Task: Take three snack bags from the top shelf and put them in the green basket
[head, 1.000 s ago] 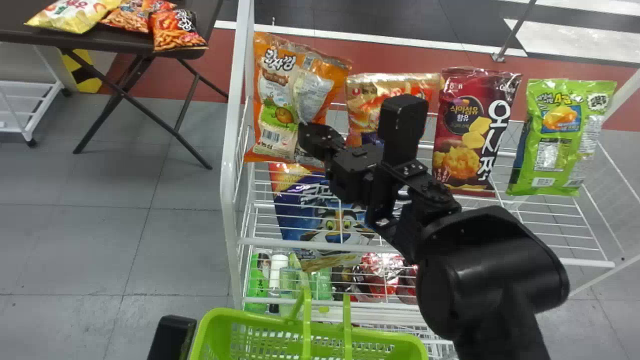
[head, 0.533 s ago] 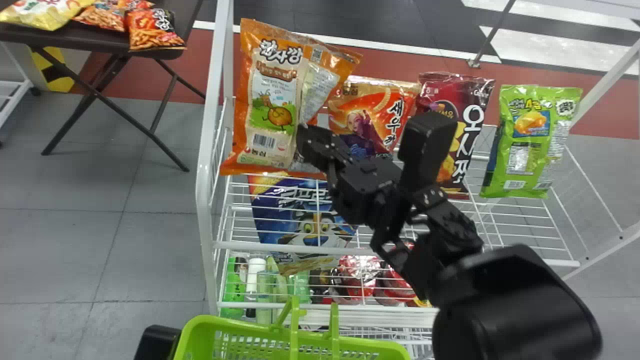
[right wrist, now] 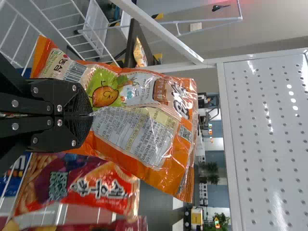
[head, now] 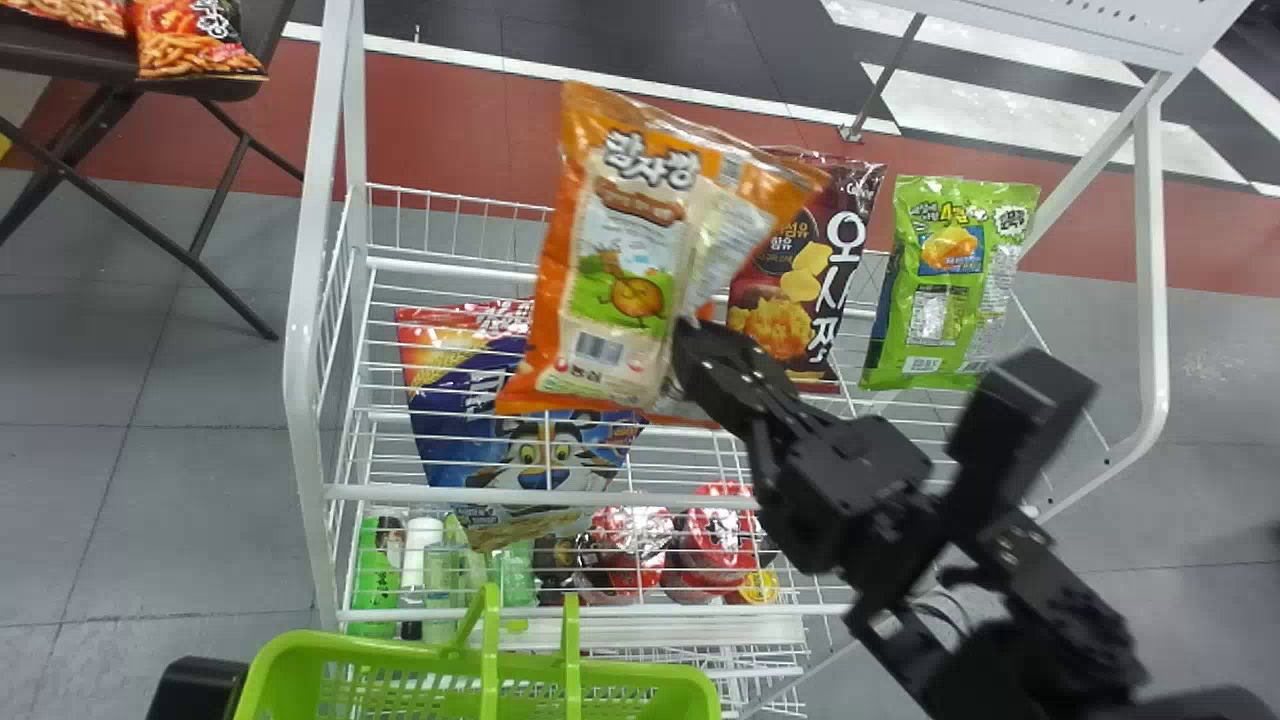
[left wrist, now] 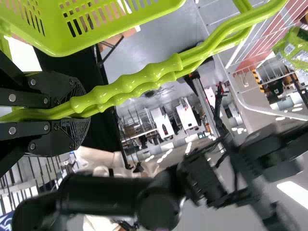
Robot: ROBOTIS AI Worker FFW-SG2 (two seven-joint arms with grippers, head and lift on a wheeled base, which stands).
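Right tool is clamped on the lower part of the orange bag, which is tilted up over the top shelf. Right wrist view's got the red bag just beside it. The maroon bag and green bag are on that shelf too. Left tool has a grip on both basket handles, with the basket low in front of the rack. Tabletop off left has 2 more bags.
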